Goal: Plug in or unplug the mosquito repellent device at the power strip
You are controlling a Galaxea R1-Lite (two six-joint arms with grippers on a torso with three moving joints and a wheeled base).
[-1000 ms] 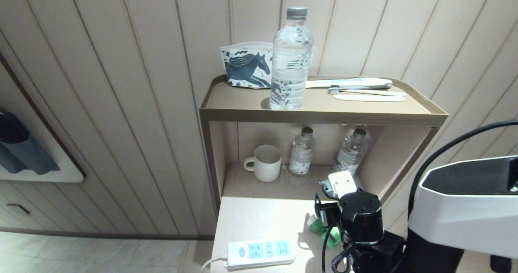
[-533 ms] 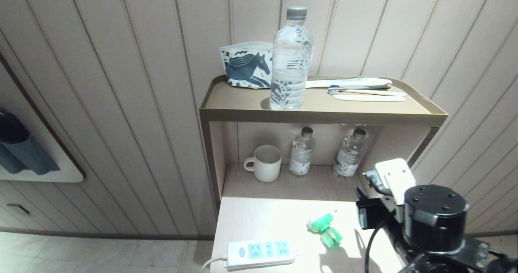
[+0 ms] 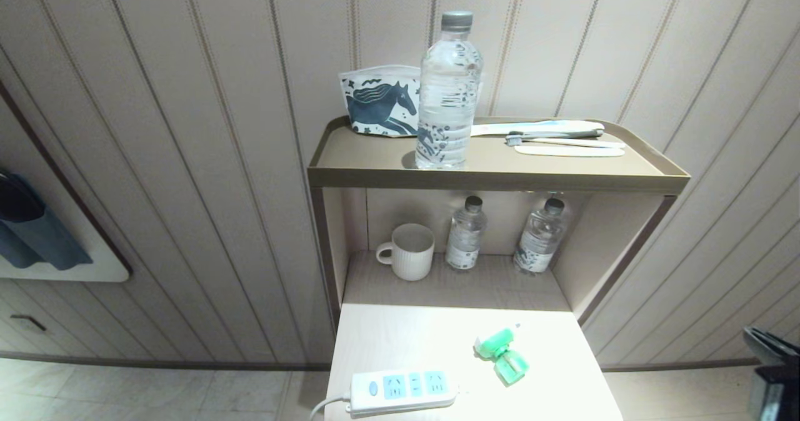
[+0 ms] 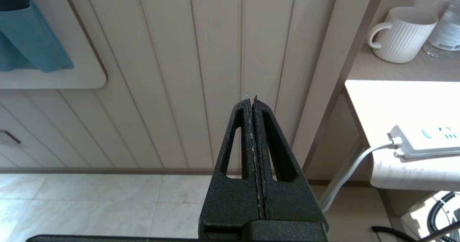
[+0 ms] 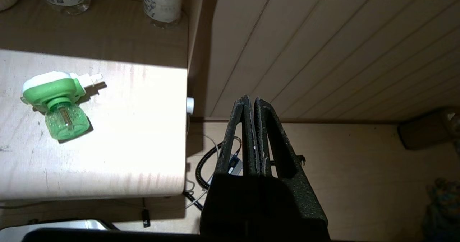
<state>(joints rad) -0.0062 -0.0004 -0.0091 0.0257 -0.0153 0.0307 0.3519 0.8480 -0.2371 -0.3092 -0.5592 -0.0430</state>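
The right gripper (image 5: 252,102) hangs off the side of the desk (image 5: 107,170), over the floor, pointing toward the panelled wall; its jaws are pressed flat together with nothing between them. The mosquito repellent device (image 5: 57,105) lies on its side on the desk top, well off to one side of these jaws and apart from them, its plug prongs free in the air and its green bottle resting on the wood. The power strip (image 3: 403,391) sits near the desk's front edge, close to the device but not joined to it. The left gripper (image 4: 251,103) is held level beside the desk's other end, jaws closed on nothing, facing the wall.
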